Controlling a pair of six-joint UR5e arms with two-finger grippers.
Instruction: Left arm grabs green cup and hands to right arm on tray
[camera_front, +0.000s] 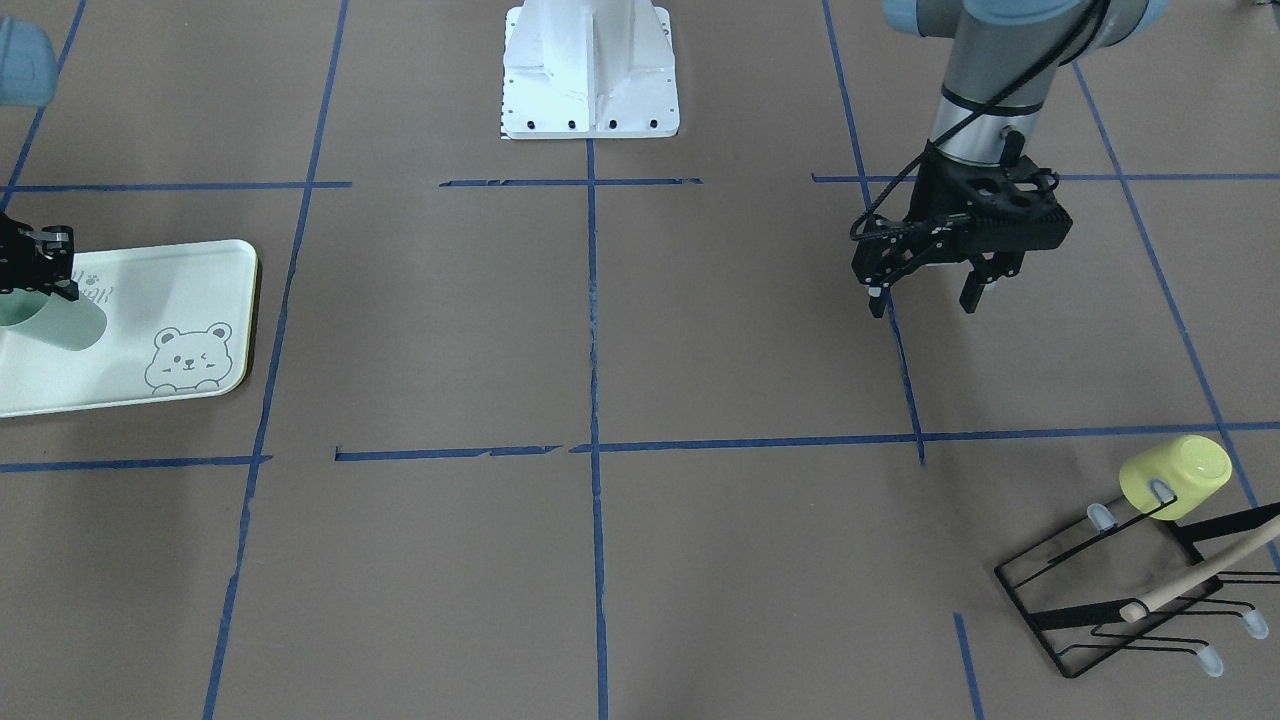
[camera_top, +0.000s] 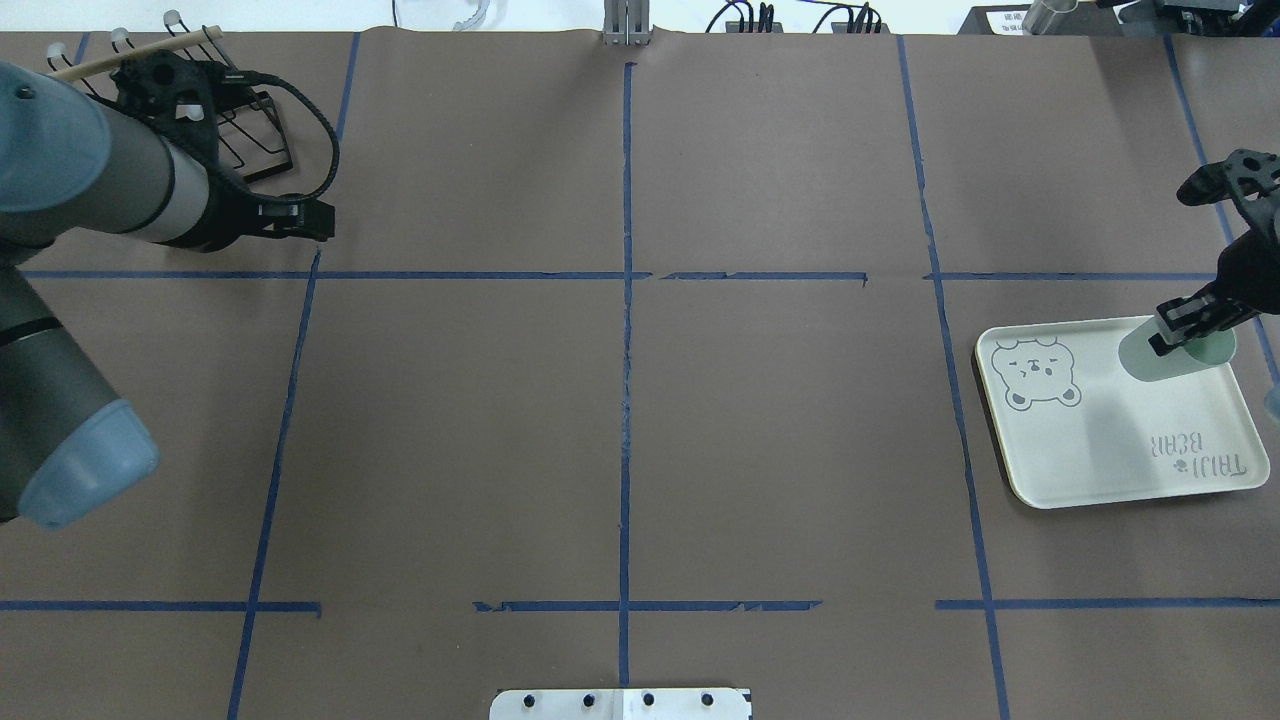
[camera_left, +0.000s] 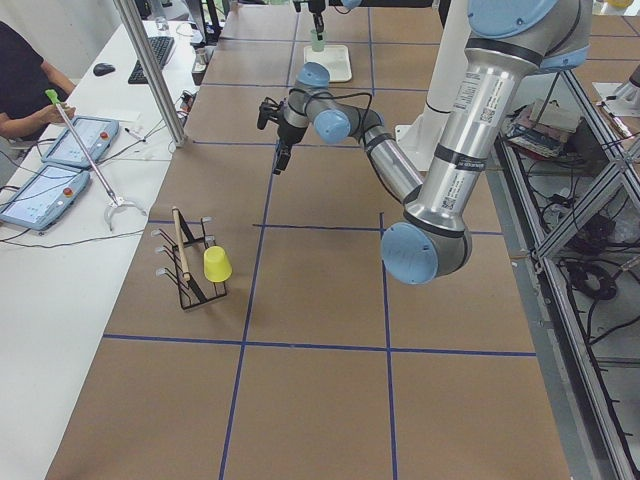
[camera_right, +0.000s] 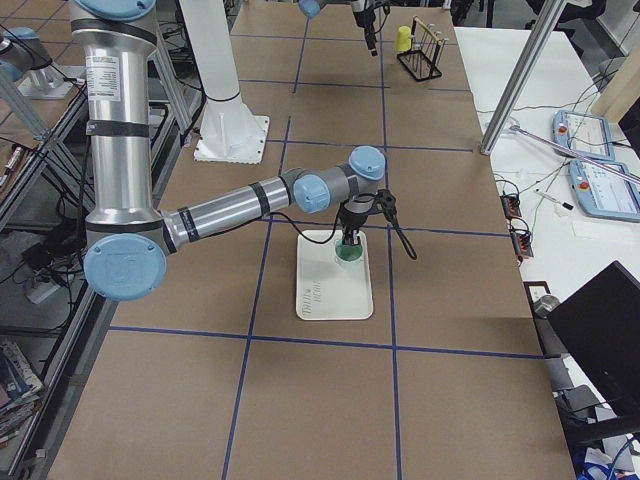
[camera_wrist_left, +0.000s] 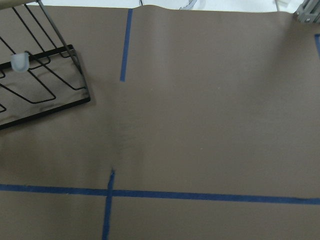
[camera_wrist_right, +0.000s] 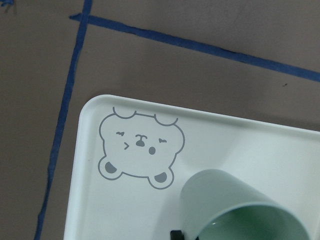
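I see the green cup (camera_top: 1145, 362) tipped on its side over the far edge of the tray (camera_top: 1090, 445), along from the bear drawing. The right gripper (camera_top: 1172, 332) is pinching it by the rim. From here I can't tell whether the cup's base touches the tray or hangs just clear. On the other side, the left gripper (camera_front: 925, 298) hangs over the bare table (camera_front: 700, 350) with its jaws spread wide and nothing between them. Near it, a yellow cup (camera_front: 1175, 477) sits upended on the black wire rack (camera_front: 1100, 600).
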